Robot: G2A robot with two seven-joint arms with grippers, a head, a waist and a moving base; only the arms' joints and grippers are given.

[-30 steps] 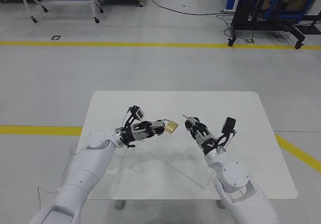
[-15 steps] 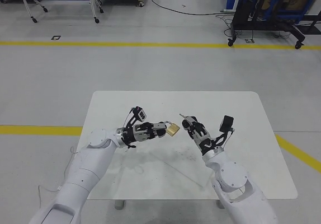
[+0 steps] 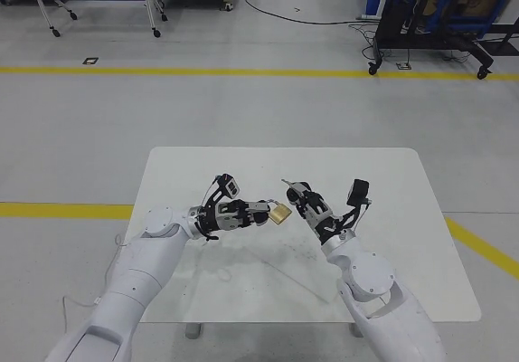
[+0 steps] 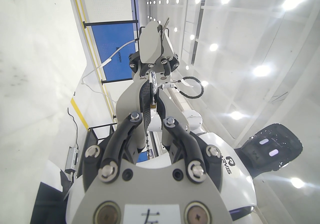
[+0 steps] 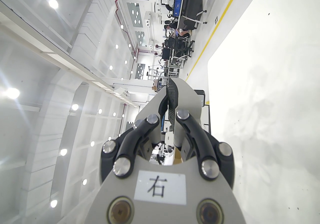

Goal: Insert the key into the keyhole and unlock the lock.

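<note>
Holding the brass lock point(image 3: 279, 214) above the tabletop point(image 3: 377, 172), your left fingers point(image 3: 258, 207) clamped on it, right fingers point(image 3: 299, 194) pinching the key point(image 3: 287, 184), you see key near lock, not inserted.

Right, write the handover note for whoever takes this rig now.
Left gripper: shut on the padlock, held above the middle of the table.
Right gripper: shut on the key, close beside the padlock; the top view shows a gap between key and padlock.
Done: both things are picked up and held close together.
Left: line the key up with the keyhole, insert it, turn it and unlock. The keyhole itself cannot be made out.
</note>
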